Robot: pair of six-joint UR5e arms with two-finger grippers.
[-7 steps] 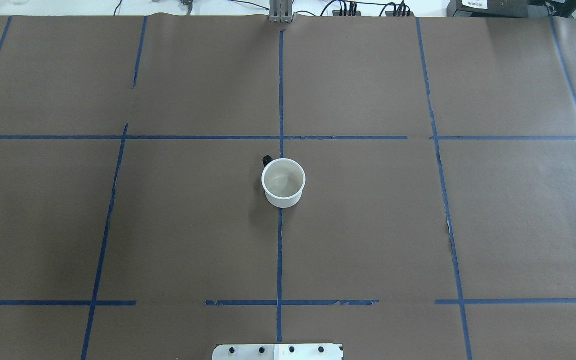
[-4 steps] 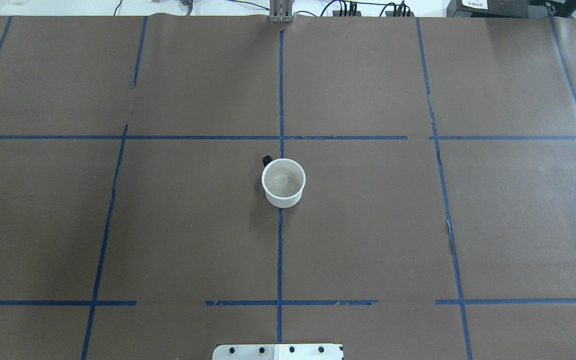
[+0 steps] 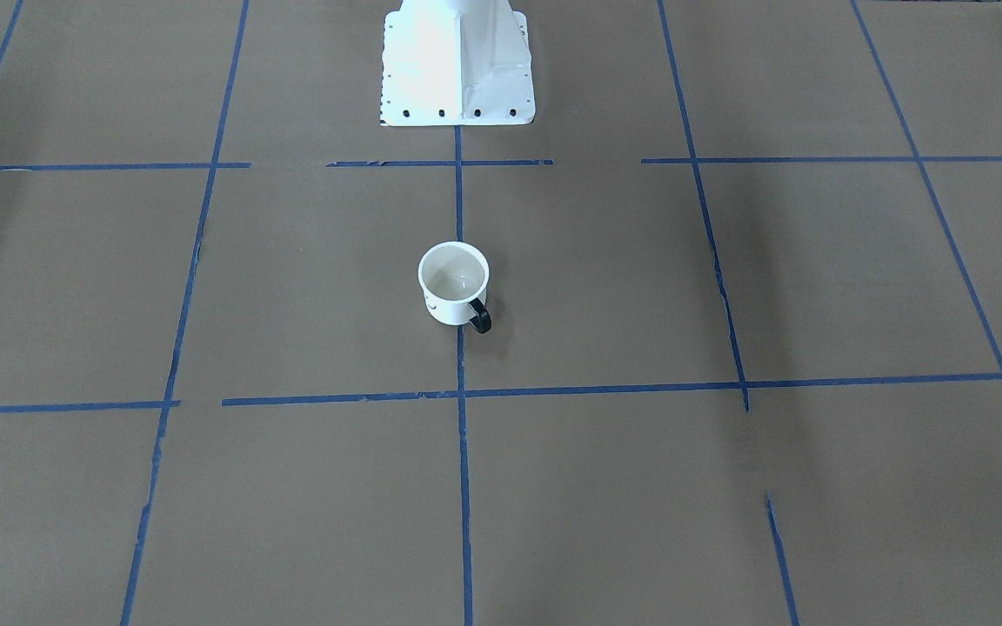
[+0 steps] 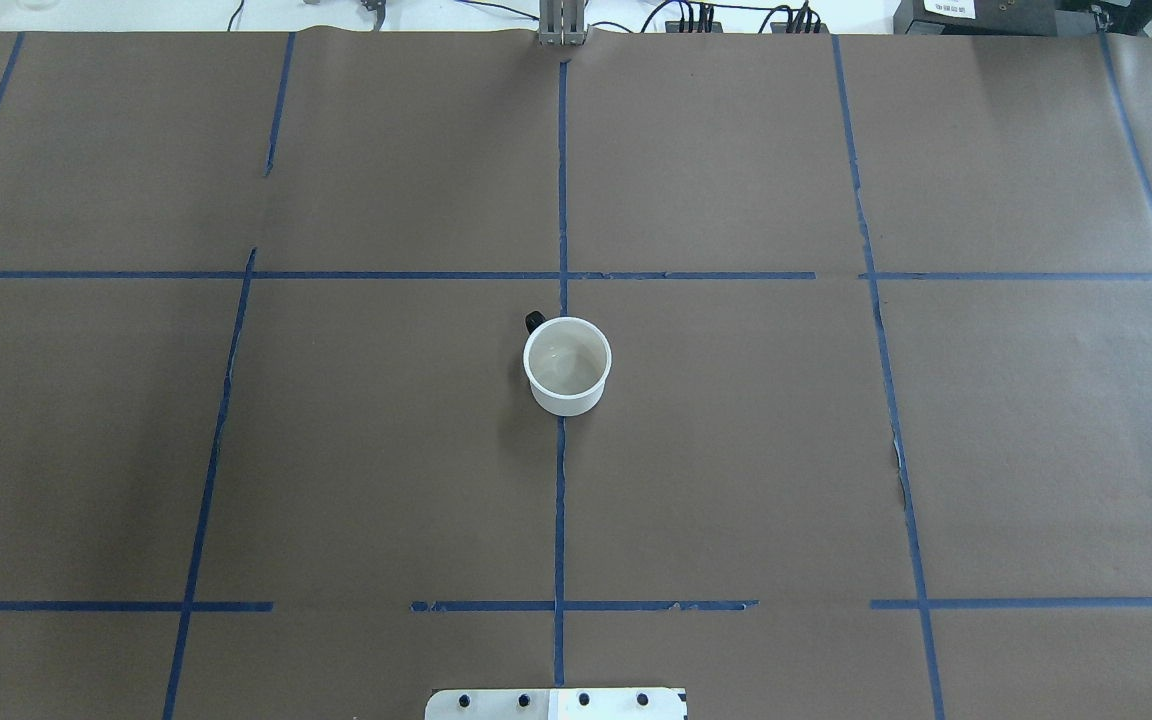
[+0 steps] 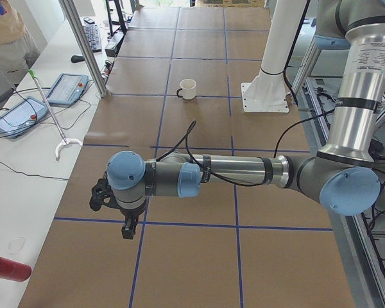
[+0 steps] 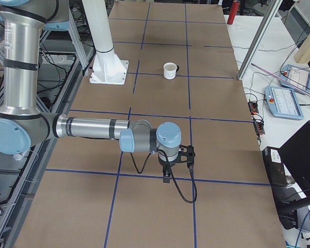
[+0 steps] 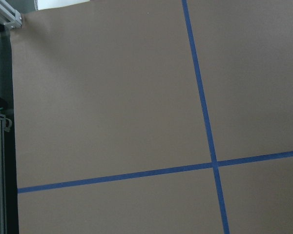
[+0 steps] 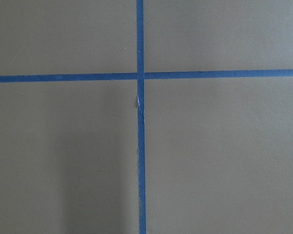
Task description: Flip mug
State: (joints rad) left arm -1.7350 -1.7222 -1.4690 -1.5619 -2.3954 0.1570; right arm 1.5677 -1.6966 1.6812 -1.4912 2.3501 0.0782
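The mug (image 4: pixel 567 365) is small and white with a black handle (image 4: pixel 534 321). It stands upright, mouth up, in the middle of the table. It also shows in the front-facing view (image 3: pixel 454 284), the left view (image 5: pixel 188 88) and the right view (image 6: pixel 170 70). My left gripper (image 5: pixel 126 230) hangs over the table's left end, far from the mug. My right gripper (image 6: pixel 167 175) hangs over the right end, also far from it. Both show only in the side views, so I cannot tell whether they are open or shut. Both wrist views show brown paper and blue tape.
Brown paper with blue tape lines (image 4: pixel 561 500) covers the table. The robot's white base (image 3: pixel 457 61) stands at the near edge in front of the mug. A teach pendant (image 5: pixel 65 88) and a red cylinder (image 5: pixel 6 267) lie on the side bench, beside a metal post (image 5: pixel 83 45).
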